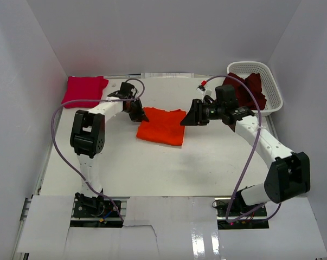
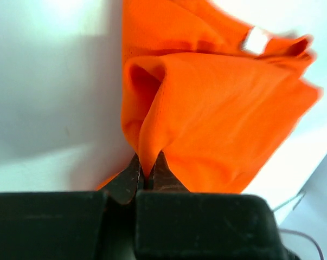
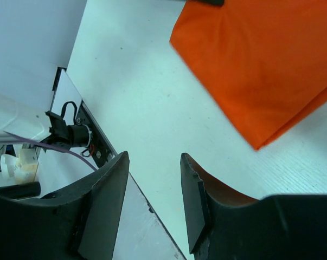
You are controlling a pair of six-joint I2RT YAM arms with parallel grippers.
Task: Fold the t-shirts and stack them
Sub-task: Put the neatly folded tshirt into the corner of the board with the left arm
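Note:
A bright orange t-shirt (image 1: pixel 163 125) lies folded on the middle of the table. My left gripper (image 1: pixel 139 114) is at its left edge, shut on a pinched fold of the orange cloth (image 2: pixel 206 103), seen close up in the left wrist view. My right gripper (image 1: pixel 188 120) hovers by the shirt's right edge, open, with nothing between its fingers (image 3: pixel 106 200); the orange t-shirt (image 3: pixel 271 65) shows beyond them. A magenta-pink t-shirt (image 1: pixel 85 90) lies folded at the back left. A dark maroon t-shirt (image 1: pixel 249 89) is bunched in the basket.
A white plastic lattice basket (image 1: pixel 274 89) stands at the back right corner. White walls close in the table on three sides. Purple cables loop from both arms. The arm bases (image 1: pixel 95 208) sit at the near edge.

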